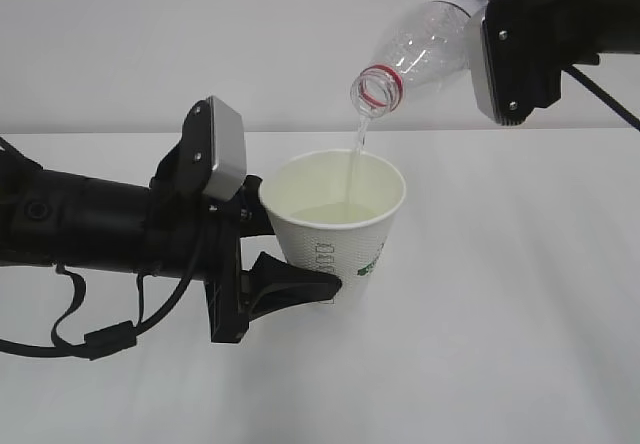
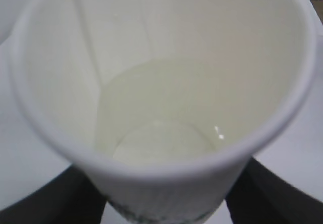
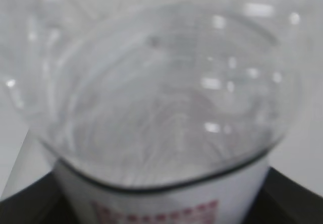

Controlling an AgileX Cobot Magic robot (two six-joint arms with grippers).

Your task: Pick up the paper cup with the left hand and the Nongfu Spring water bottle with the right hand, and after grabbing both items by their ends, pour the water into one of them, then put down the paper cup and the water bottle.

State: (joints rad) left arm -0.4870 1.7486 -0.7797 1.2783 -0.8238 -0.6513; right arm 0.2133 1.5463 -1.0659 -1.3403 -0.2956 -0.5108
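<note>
One paper cup [image 1: 335, 229], grasped by the left hand [image 1: 285, 254], catches water [image 1: 357, 149] from one Nongfu Spring water bottle [image 1: 420, 49] clenched by the right hand [image 1: 505, 44]; bare table [image 1: 520, 314] lies all around.

- The base and label of the Nongfu Spring water bottle [image 1: 425, 49] are hidden behind the right hand [image 1: 478, 14], which is cut off by the top edge.
- The paper cup [image 1: 335, 236] is partly covered near its base by the left hand [image 1: 290, 264].
- On that cup, the grey lettering is too small to be read.
- In the right wrist view the bottle is blurred.
</note>
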